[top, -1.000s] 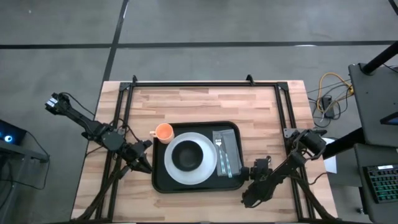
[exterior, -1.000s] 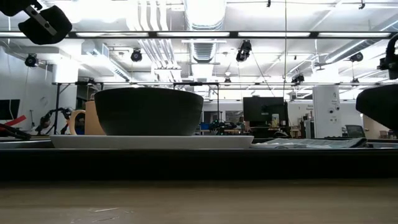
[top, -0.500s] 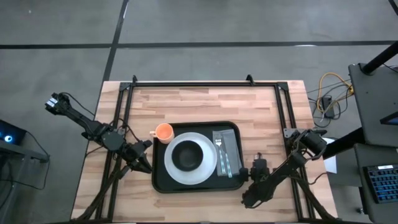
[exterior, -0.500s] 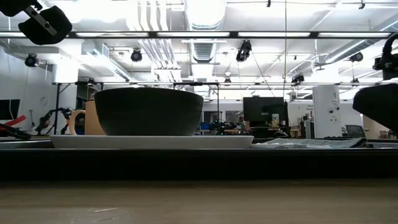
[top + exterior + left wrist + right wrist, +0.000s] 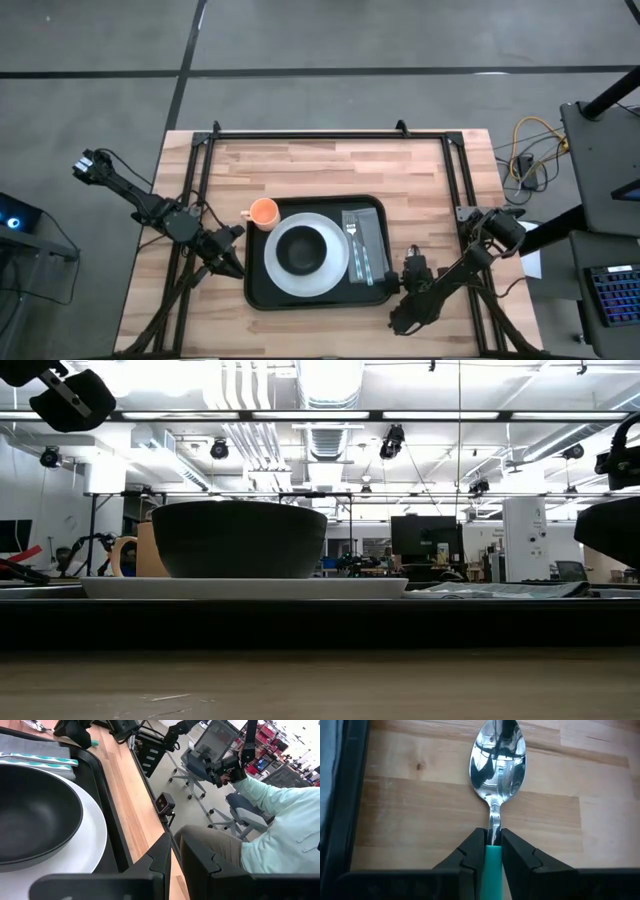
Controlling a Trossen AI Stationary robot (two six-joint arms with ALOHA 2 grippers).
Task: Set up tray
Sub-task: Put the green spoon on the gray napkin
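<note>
Teal-handled spoon [image 5: 496, 765] in right jaws [image 5: 492, 837], beside tray [image 5: 345, 795] edge

I'm looking into a big open lab or workshop. Exposed ducts [image 5: 325, 405] and strip lights cross the ceiling, with monitors [image 5: 420, 540], office chairs [image 5: 202, 762] and equipment racks beyond my table [image 5: 330, 165].

Around my table [image 5: 320, 165] of pale wood planks the floor [image 5: 330, 35] is grey concrete, crossed by dark seams. Level across the tabletop I look into a big workshop hall: white ducts [image 5: 245, 395] and bright strip lights along the ceiling, a dark monitor [image 5: 415, 540] on a stand, a white cabinet [image 5: 527, 525] further off. Past my left wrist stand grey office chairs [image 5: 210, 762] (a seated person in a pale green sleeve [image 5: 280, 815] too).
</note>
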